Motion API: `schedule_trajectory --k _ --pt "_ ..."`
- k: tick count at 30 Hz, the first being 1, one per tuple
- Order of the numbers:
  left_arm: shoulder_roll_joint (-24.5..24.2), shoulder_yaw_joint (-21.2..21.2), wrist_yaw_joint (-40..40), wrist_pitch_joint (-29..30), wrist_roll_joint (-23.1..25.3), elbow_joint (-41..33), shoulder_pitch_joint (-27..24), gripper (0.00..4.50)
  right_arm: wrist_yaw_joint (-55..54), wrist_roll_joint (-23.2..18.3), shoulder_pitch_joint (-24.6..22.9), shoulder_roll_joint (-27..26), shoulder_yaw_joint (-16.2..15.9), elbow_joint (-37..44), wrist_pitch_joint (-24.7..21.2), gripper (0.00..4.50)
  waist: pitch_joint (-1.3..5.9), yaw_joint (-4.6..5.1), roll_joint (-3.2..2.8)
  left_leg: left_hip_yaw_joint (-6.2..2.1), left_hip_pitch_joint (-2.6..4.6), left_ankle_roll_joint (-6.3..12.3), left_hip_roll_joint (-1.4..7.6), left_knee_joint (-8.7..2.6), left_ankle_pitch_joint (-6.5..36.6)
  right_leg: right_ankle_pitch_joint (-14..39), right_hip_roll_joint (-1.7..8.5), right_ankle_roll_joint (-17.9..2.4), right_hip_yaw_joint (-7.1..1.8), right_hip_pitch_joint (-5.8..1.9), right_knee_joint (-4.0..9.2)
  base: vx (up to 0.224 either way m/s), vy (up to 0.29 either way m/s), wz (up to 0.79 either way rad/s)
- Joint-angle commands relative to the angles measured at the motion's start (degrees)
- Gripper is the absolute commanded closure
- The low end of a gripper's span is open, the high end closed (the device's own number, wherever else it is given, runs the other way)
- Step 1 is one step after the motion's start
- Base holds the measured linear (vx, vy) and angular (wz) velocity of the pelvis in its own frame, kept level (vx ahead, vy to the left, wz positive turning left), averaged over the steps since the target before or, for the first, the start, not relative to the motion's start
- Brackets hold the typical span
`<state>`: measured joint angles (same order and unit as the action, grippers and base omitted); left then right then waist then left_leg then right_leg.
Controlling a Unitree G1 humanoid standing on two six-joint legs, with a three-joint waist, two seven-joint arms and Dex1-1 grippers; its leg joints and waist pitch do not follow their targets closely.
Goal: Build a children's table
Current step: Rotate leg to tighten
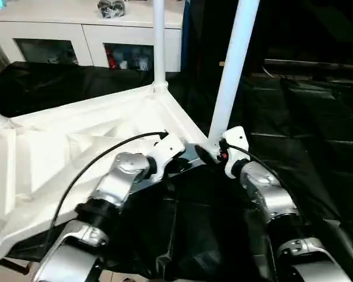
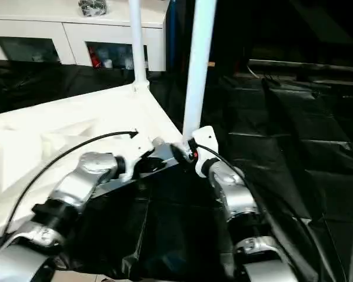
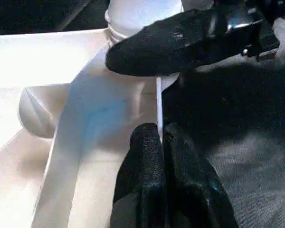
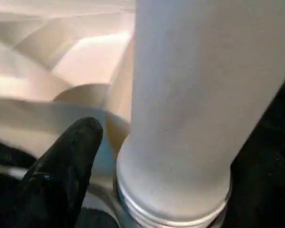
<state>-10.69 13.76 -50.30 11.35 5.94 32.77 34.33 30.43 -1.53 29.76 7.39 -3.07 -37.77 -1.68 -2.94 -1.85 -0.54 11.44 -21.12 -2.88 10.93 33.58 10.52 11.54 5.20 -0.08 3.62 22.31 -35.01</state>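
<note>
The left gripper (image 3: 161,142) pinches the tabletop (image 1: 76,147) rim; the right gripper (image 1: 215,154) stands open around the near leg (image 1: 232,70), white cabinet (image 1: 76,35) behind.

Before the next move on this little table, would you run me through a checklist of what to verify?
1. Left claw shut on the tabletop rim: ok.
2. Right claw open at the base of the near leg: ok.
3. Near leg fully seated in its corner: cannot tell; ring grooves show at its base.
4. Near leg upright: cannot tell; it looks tilted beside the far leg, which may be the camera angle.
5. Far leg standing in its corner: ok.
</note>
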Motion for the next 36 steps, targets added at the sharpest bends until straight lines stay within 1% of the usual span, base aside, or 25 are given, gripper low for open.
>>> schedule_trajectory --k 1,2,4,5,6,7,8,9,10,11,13,14,15,17,19,21,22,23,25,30,31,33,34,35,36 --pt "-0.07 0.95 -4.18 -3.79 -2.76 -1.55 -0.36 4.50 8.56 -0.71 -0.78 1.11 -4.21 3.23 0.89 0.54 3.46 -0.38 0.32 -1.16 0.44 3.59 2.33 -3.82 10.99 8.54 3.26 -13.87 -2.59 -2.29 4.41 0.000 0.000 0.00" --pt "-0.68 0.98 -5.69 -4.48 -3.13 -1.66 -0.55 4.50 11.54 -1.13 -1.26 2.50 -4.45 4.27 1.12 0.54 3.55 -0.56 0.39 -1.21 0.38 3.90 2.34 -3.73 10.80 7.58 3.26 -14.02 -2.56 -2.51 4.25 0.000 0.000 0.00" --pt "-1.60 1.21 -8.35 -5.00 -3.93 -2.50 -1.07 4.50 15.38 -1.75 -1.96 4.29 -4.95 5.73 1.04 0.54 3.50 -0.53 0.31 -1.16 0.34 4.18 2.41 -3.75 10.58 6.63 3.24 -14.56 -2.58 -2.38 4.08 0.000 0.000 0.00" --pt "-2.27 1.43 -10.17 -5.05 -4.54 -3.26 -1.48 4.50 17.85 -2.19 -2.41 5.44 -5.34 6.62 0.86 0.54 3.65 -0.71 0.41 -1.23 0.37 4.38 2.50 -3.68 10.12 5.88 3.39 -14.86 -2.56 -2.59 3.96 0.000 0.000 0.00" --pt "-2.81 1.58 -11.44 -4.92 -4.92 -3.77 -1.79 4.50 19.79 -2.50 -2.77 6.41 -5.71 7.29 0.65 0.54 3.62 -0.76 0.28 -1.20 0.37 4.57 2.53 -3.65 10.02 5.38 3.34 -15.12 -2.56 -2.54 3.88 0.000 0.000 0.00" --pt "-3.68 1.86 -13.12 -4.93 -5.29 -4.32 -2.20 4.50 22.44 -2.86 -3.21 7.82 -6.26 8.08 0.44 0.54 3.51 -0.79 0.36 -1.16 0.38 4.76 2.57 -3.69 10.18 5.42 3.27 -15.30 -2.52 -2.53 3.95 0.000 0.000 0.00" --pt "-4.31 1.99 -14.22 -5.00 -5.50 -4.64 -2.46 4.50 23.94 -3.05 -3.36 8.75 -6.55 8.49 0.00 0.54 3.47 -0.86 0.27 -1.09 0.52 4.74 2.66 -3.72 10.76 6.09 3.28 -15.50 -2.57 -2.31 4.00 0.000 0.000 0.00" --pt "-4.70 2.05 -14.71 -5.03 -5.53 -4.79 -2.60 4.50 25.08 -3.25 -3.50 9.37 -6.79 8.85 -0.40 0.54 3.47 -0.96 0.28 -1.07 0.59 4.61 2.64 -3.70 10.98 6.55 3.24 -15.54 -2.55 -2.31 4.02 0.000 0.000 0.00" --pt "-5.58 2.07 -16.04 -5.16 -5.81 -5.08 -2.90 4.50 27.68 -3.71 -3.87 10.63 -7.43 9.81 -0.91 0.54 3.43 -1.14 0.12 -1.04 0.61 4.35 2.69 -3.76 11.37 7.22 3.24 -15.59 -2.57 -2.25 4.04 0.000 0.000 0.00" --pt "-6.26 2.15 -17.42 -5.25 -6.16 -5.27 -3.10 4.50 29.28 -4.04 -4.09 11.38 -7.81 10.53 -1.46 0.54 3.43 -1.30 0.07 -1.05 0.64 3.99 2.69 -3.78 11.64 7.39 3.13 -15.37 -2.52 -2.31 4.00 0.000 0.000 0.00" --pt "-7.38 2.27 -19.62 -5.68 -6.70 -5.59 -3.46 4.50 31.83 -4.39 -4.33 12.52 -8.55 11.70 -2.21 0.54 3.42 -1.51 0.10 -1.07 0.54 4.02 2.75 -3.80 11.38 6.86 3.18 -15.40 -2.56 -2.39 3.89 0.000 0.000 0.00" --pt "-8.31 2.34 -21.17 -5.99 -6.97 -5.71 -3.73 4.50 33.22 -4.37 -4.64 13.12 -9.01 12.72 -2.89 0.54 3.48 -1.63 -0.30 -1.05 0.58 3.97 2.72 -3.74 11.12 6.46 3.18 -15.45 -2.56 -2.32 3.79 0.000 0.000 0.00" --pt "-8.35 2.34 -21.23 -6.01 -6.98 -5.71 -3.74 4.50 33.28 -4.37 -4.65 13.14 -9.04 12.77 -2.92 0.54 3.50 -1.63 -0.16 -1.00 0.59 3.97 2.70 -3.73 11.08 6.24 3.15 -15.47 -2.54 -2.31 3.84 0.000 0.000 0.00" --pt "-9.11 2.15 -22.34 -5.94 -7.13 -5.47 -3.86 4.50 34.30 -3.88 -5.11 13.76 -9.95 13.79 -3.19 0.87 3.56 -1.67 -0.11 -1.03 0.63 3.70 2.71 -3.73 10.59 5.24 3.14 -15.73 -2.53 -2.31 3.67 0.000 0.000 0.00" --pt "-9.33 2.13 -22.52 -6.14 -7.03 -5.32 -3.80 4.50 34.65 -3.73 -5.28 14.00 -10.33 14.10 -3.00 0.97 3.56 -1.62 -0.14 -1.04 0.62 3.52 2.71 -3.74 10.71 5.16 3.18 -15.98 -2.52 -2.30 3.66 0.000 0.000 0.00" --pt "-9.73 2.10 -22.90 -6.23 -7.13 -5.17 -3.64 4.50 35.46 -4.23 -5.78 14.22 -10.73 15.10 -3.33 1.20 3.55 -1.62 -0.12 -1.02 0.66 3.28 2.70 -3.74 11.25 5.66 3.19 -16.01 -2.55 -2.28 3.70 0.000 0.000 0.00" --pt "-9.79 2.13 -23.05 -5.99 -7.30 -5.30 -3.60 4.50 35.88 -4.54 -5.93 14.32 -10.79 15.42 -3.53 1.28 3.53 -1.69 -0.33 -1.03 0.67 3.11 2.69 -3.79 11.47 5.74 3.16 -15.92 -2.54 -2.29 3.78 0.000 0.000 0.00" --pt "-10.03 2.18 -23.58 -5.61 -7.60 -5.67 -3.66 4.50 36.40 -4.79 -6.13 14.42 -10.84 15.80 -3.76 1.28 3.56 -1.77 -0.24 -1.05 0.68 3.07 2.68 -3.76 11.37 5.45 3.18 -15.94 -2.56 -2.35 3.70 0.000 0.000 0.00" --pt "-10.47 2.20 -24.27 -5.49 -7.91 -6.10 -3.97 4.50 36.84 -4.86 -6.48 14.31 -10.89 16.28 -4.14 1.60 3.59 -1.77 -0.35 -1.07 0.66 3.02 2.73 -3.78 11.32 5.17 3.20 -16.03 -2.53 -2.35 3.65 0.000 0.000 0.00" --pt "-11.02 2.30 -25.08 -5.61 -8.00 -6.31 -4.46 4.50 37.19 -5.11 -6.87 13.96 -11.13 16.60 -4.33 1.77 3.61 -1.74 -0.25 -1.06 0.64 3.11 2.70 -3.74 11.09 4.89 3.23 -16.23 -2.51 -2.39 3.59 0.000 0.000 0.00" --pt "-11.41 2.27 -25.42 -5.13 -8.15 -6.40 -4.67 4.50 37.08 -5.26 -7.09 13.59 -11.41 17.01 -4.67 1.78 3.61 -1.73 -0.54 -1.07 0.69 2.96 2.68 -3.73 11.18 4.82 3.14 -16.24 -2.50 -2.32 3.56 0.000 0.000 0.00" --pt "-11.35 2.23 -24.94 -4.76 -8.07 -5.93 -4.63 4.50 36.62 -5.58 -7.38 13.00 -11.26 17.36 -5.08 1.81 3.61 -1.73 -0.29 -1.05 0.68 2.91 2.70 -3.78 11.35 4.78 3.14 -16.11 -2.52 -2.36 3.60 0.000 0.000 0.00" --pt "-11.23 2.22 -24.58 -4.69 -7.96 -5.70 -4.57 4.50 36.40 -5.68 -7.46 12.81 -11.15 17.39 -5.15 1.81 3.63 -1.77 -0.33 -1.09 0.69 2.84 2.72 -3.78 11.20 4.73 3.19 -16.12 -2.53 -2.39 3.55 0.000 0.000 0.00" --pt "-10.33 1.92 -22.65 -4.16 -7.63 -5.30 -4.29 4.50 35.87 -6.06 -7.72 12.16 -10.79 17.36 -5.53 1.81 3.62 -1.65 0.42 -1.02 0.62 2.95 2.70 -3.80 11.10 4.85 3.15 -16.15 -2.50 -2.41 3.59 0.000 0.000 0.00" --pt "-9.47 1.55 -20.85 -3.69 -7.40 -5.05 -4.01 4.50 34.86 -6.10 -7.84 11.47 -10.50 17.17 -5.92 1.81 3.56 -1.76 0.26 -1.07 0.63 2.91 2.73 -3.79 11.10 5.23 3.28 -16.18 -2.55 -2.37 3.52 0.000 0.000 0.00"
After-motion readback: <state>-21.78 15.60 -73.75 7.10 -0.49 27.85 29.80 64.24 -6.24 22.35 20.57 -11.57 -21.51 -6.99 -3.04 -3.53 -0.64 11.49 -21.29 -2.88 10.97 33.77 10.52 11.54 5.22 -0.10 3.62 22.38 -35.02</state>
